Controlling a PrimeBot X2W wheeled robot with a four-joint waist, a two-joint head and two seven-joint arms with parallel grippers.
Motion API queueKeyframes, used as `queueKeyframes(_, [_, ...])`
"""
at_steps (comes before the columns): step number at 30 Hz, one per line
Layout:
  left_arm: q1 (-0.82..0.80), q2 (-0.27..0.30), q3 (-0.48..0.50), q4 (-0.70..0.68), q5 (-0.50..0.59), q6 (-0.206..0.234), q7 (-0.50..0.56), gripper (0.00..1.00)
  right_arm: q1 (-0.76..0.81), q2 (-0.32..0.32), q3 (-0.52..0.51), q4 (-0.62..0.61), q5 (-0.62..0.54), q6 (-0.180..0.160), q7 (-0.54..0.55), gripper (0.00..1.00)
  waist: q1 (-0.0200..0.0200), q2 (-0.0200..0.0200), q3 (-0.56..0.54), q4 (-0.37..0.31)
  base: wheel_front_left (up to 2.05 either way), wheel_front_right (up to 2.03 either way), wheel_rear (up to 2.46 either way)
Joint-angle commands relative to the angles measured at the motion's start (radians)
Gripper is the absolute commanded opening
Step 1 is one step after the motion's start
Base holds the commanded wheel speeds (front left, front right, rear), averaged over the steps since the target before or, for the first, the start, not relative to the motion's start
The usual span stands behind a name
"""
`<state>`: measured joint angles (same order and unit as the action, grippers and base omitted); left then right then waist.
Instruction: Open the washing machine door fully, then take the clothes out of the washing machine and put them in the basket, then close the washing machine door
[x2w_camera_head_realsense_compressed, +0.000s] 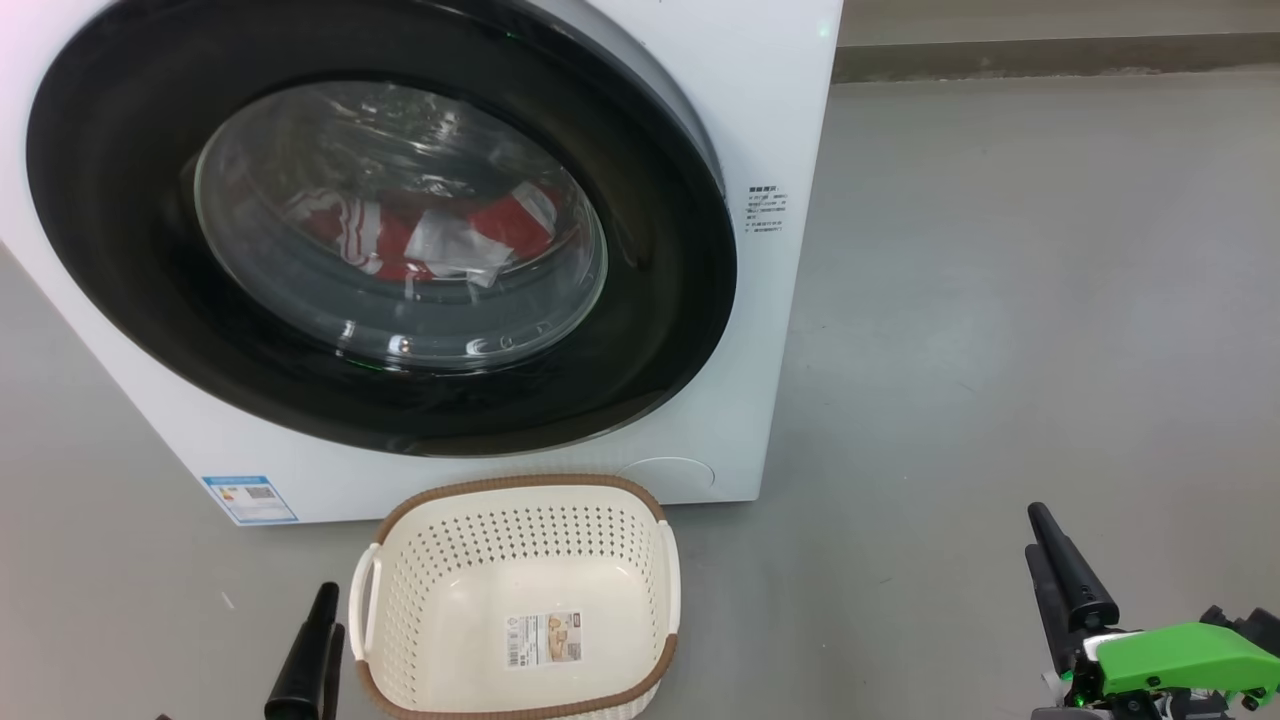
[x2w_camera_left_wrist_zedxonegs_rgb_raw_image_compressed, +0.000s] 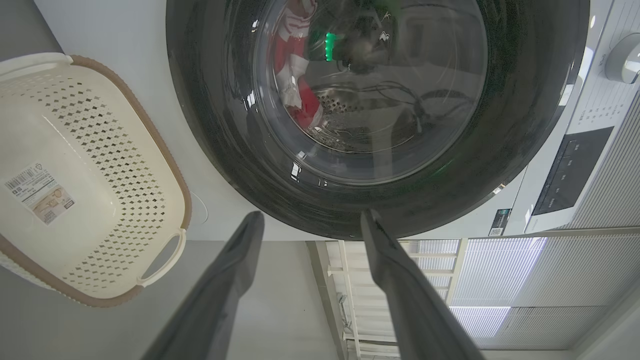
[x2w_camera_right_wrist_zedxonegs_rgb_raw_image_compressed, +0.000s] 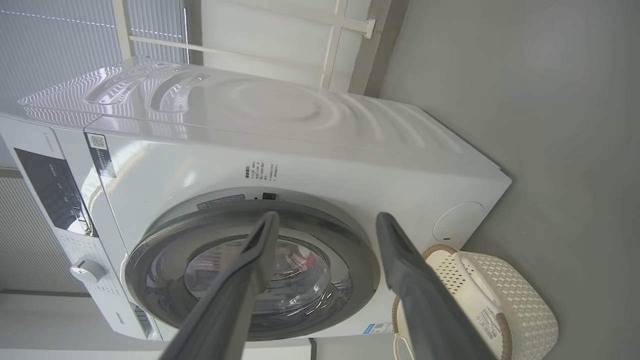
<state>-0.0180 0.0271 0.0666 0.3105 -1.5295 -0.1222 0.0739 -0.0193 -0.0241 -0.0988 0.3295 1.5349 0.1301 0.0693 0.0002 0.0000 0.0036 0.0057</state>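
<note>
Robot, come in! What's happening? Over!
Left gripper, right gripper open, empty. Black round glass door shut over red-white clothes. Cream perforated basket empty. Nothing blocking.

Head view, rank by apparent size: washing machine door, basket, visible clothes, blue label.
1. washing machine door, by far the largest.
2. basket, though it sits nearer the camera.
3. clothes, counting only the part seen through the door.
4. blue label, the smallest.

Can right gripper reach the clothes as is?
Probably not. The washing machine door covers the opening, clothes behind its glass; the right gripper, open, sits low and apart from it.
</note>
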Motion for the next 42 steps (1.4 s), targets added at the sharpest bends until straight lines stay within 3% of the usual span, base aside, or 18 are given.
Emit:
queueKeyframes(1, [-0.015, 0.02, 0.004, -0.035, 0.048, -0.001, -0.014, 1.0, -0.023, -0.019, 0.011, -0.03, -0.041, 0.0, -0.013, 1.0, -0.0002, 0.0, 0.0, 0.001, 0.0, 0.0, 0.0])
queueKeyframes(42, [0.012, 0.015, -0.016, -0.156, 0.66, 0.032, -0.136, 1.0, -0.019, -0.046, 0.093, -0.087, -0.531, 0.0, -0.133, 1.0, -0.0002, 0.0, 0.013, 0.016, 0.0, 0.0, 0.0])
